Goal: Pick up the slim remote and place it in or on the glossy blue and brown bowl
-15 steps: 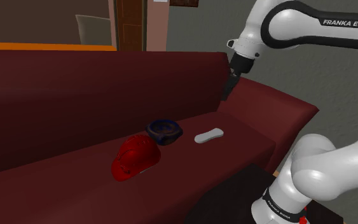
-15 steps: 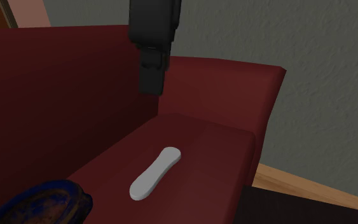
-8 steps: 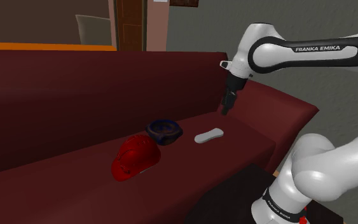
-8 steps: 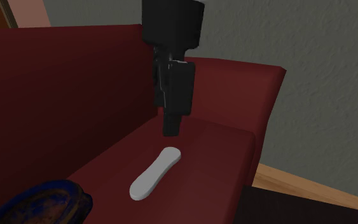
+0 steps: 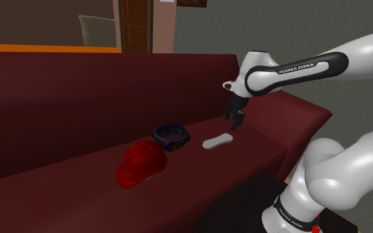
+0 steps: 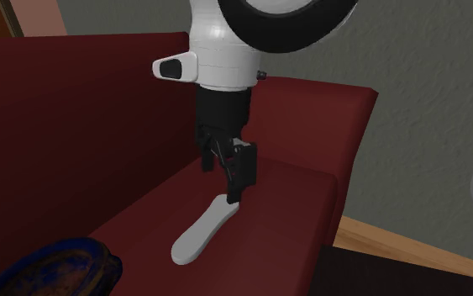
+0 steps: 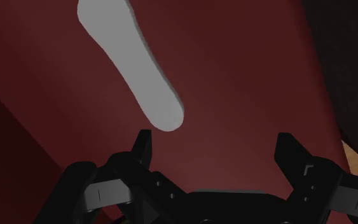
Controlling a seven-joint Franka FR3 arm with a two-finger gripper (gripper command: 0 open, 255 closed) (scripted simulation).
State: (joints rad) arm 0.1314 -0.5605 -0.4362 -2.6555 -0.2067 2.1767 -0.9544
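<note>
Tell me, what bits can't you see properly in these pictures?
Glossy blue and brown bowl: second exterior view, cut off by the bottom-left corner; shoulder view, its inside too small and dim.
Slim light grey remote: second exterior view, one end covered by the black jaws; wrist view, the end away from the jaws cut off by the picture's edge.

Shoulder wide, second exterior close, remote (image 5: 217, 141) shared

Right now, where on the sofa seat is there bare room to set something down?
Bare seat stretches from the red helmet toward the shoulder view's left; a narrower patch lies between the remote and the armrest. Crowded: helmet, blue bowl and remote close together, the open gripper over the remote's end.
</note>
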